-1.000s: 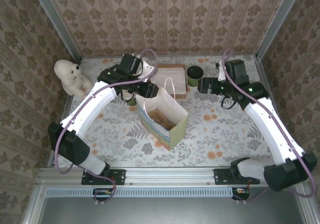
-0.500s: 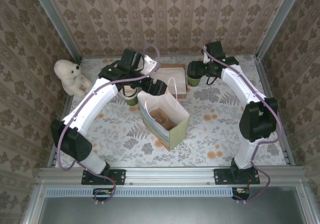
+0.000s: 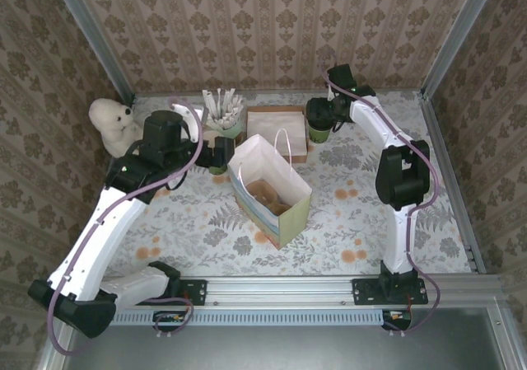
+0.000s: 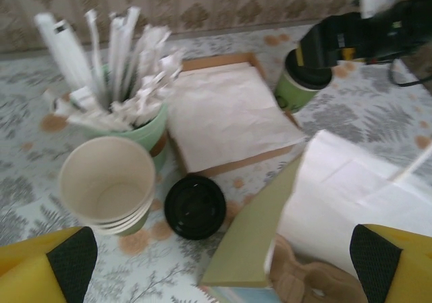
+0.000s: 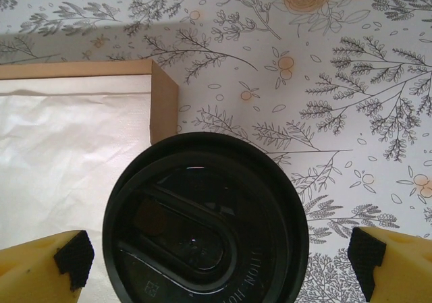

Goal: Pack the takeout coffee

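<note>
Walls [image 3: 280, 32] papered in a beige and brown damask pattern close in the back and both sides. Slanted aluminium posts [image 3: 90, 36] stand at the two far corners. The surface [image 3: 354, 213] wears a pale cloth printed with grey ferns and orange roses. An aluminium rail [image 3: 280, 288] runs along its near edge. The light is soft and even.

The takeout coffee [image 3: 319, 129] is a green cup with a black lid. The desk [image 3: 370, 213] has grey leaves and orange flowers. The teddy bear [image 3: 115, 127] is cream. The bag [image 3: 257, 157] is white.
</note>
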Motion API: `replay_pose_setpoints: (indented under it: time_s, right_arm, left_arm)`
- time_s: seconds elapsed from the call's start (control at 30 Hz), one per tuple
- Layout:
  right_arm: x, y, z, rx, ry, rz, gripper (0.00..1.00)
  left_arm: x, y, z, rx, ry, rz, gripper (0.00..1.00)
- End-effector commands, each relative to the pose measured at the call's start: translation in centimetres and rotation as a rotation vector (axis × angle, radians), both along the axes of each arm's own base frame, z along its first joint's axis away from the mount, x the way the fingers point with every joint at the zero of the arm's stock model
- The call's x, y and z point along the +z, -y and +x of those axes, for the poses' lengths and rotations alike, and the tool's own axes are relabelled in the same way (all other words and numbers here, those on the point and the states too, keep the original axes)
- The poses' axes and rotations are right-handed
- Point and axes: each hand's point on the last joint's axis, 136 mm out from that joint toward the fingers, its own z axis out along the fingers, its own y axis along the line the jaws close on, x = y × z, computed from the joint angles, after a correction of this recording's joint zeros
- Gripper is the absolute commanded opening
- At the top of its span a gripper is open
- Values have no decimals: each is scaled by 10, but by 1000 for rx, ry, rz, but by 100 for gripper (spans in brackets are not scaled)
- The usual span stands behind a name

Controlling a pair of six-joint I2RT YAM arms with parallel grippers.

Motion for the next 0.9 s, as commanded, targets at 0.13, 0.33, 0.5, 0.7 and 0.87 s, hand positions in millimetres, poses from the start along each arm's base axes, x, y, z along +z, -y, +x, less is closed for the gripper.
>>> replay_pose_setpoints:
  time_s: [0.13,0.33,0.5,0.7,0.87]
  right_arm:
    - [-14,1,7,4,-32,18,96]
    - [-24,-4,7,5,-59,55,94]
    - [-21,-9,3,10,-67,93,98]
    - [-13,-7,2,5,-44,94,96]
    - [-21,-9,0,0,-60,115,95]
  left_arm:
    - [-7,-25,13,157,-3,9,100]
    - [-12,-23,17,155,-24,16,100]
    - [-15,-21,18,151,-32,18,100]
    - [-17,-20,19,145,-38,18,100]
    - [-19,-19,20,143,-43,14,100]
